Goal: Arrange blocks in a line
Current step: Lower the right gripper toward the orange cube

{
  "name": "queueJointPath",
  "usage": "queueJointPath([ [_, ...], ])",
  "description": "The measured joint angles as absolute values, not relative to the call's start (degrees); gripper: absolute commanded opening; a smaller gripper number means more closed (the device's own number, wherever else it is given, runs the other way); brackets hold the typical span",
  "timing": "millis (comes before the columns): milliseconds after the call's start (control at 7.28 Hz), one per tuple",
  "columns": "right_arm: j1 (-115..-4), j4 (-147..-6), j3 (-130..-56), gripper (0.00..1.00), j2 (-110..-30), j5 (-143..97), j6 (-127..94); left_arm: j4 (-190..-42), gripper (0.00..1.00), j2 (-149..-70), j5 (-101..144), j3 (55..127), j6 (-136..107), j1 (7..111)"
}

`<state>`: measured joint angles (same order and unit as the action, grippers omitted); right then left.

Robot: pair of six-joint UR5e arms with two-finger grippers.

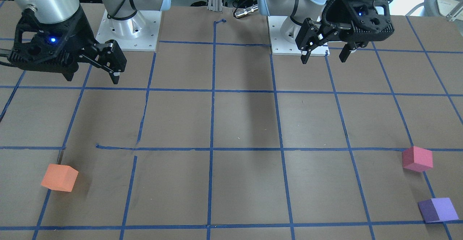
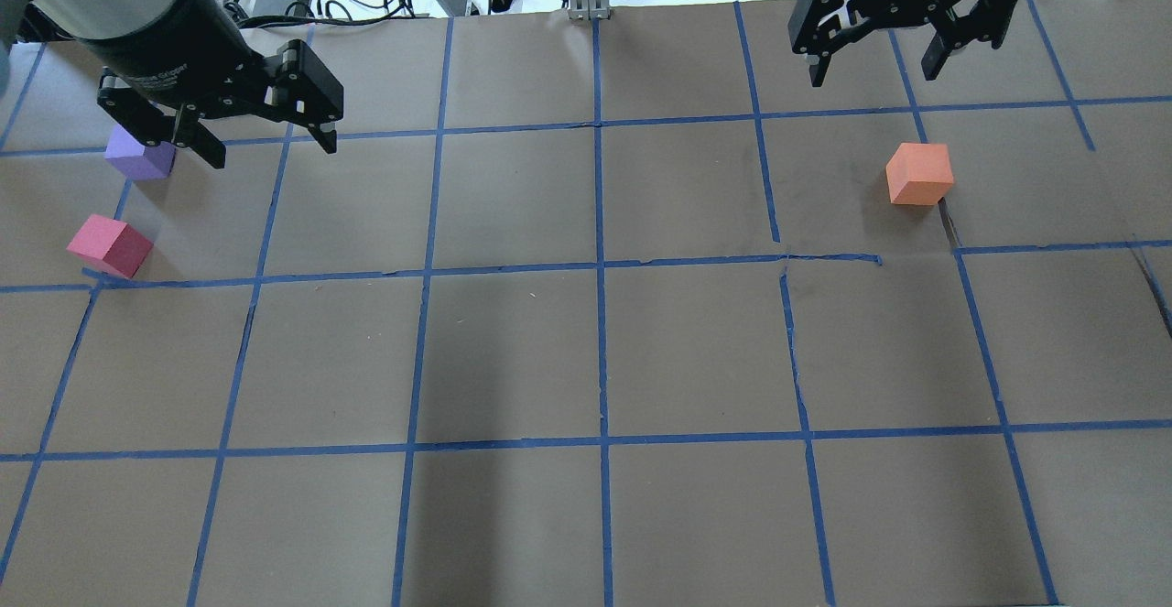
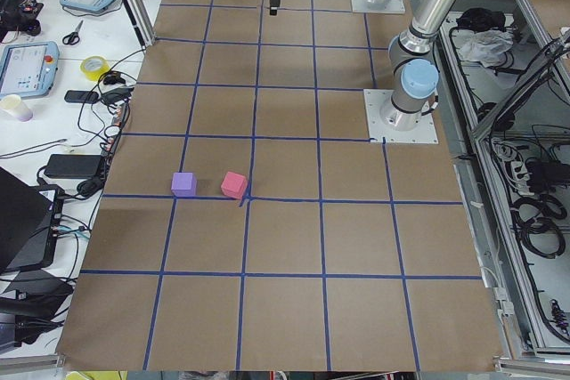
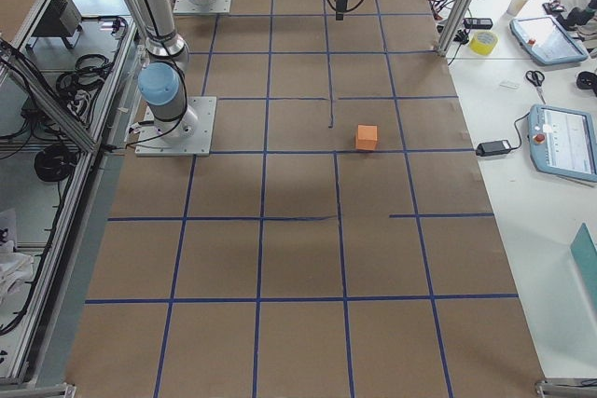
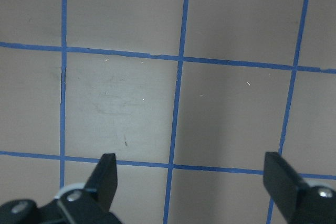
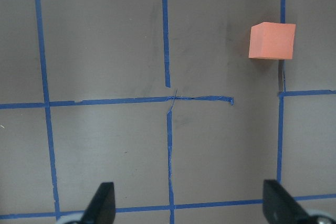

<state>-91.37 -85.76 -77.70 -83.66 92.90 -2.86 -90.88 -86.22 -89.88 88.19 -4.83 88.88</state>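
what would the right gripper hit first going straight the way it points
Probably the bare table: the right gripper points down at it, and the orange block sits off to one side. Exact depth is unclear.

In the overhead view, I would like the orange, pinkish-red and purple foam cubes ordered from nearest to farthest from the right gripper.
1. Orange foam cube, right side, close by the right gripper.
2. Purple foam cube and pinkish-red foam cube, both far across at the left edge: too close to call.
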Motion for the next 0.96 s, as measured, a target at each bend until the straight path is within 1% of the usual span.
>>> queueJointPath([
  [412, -91.02, -86.13, -77.60, 1.00, -83.63, 92.88, -2.86, -90.94, 1.00, -86.35, -89.93, 88.30, -4.79, 88.71],
  [687, -87.73, -88.35, -77.36, 1.00, -82.78, 92.47, -2.12, -90.96, 1.00, -86.34, -89.95, 88.33, -4.81, 88.74],
  [824, -84.17, -90.72, -77.68, 1.00, -80.72, 92.21, -0.64, -90.97, 1.00, -86.37, -90.00, 88.33, -4.83, 88.72],
  [962, -80.41, -93.13, -77.92, 1.00, -76.93, 91.87, 2.55, -90.97, 1.00, -86.37, -90.05, 88.33, -4.83, 88.71],
])
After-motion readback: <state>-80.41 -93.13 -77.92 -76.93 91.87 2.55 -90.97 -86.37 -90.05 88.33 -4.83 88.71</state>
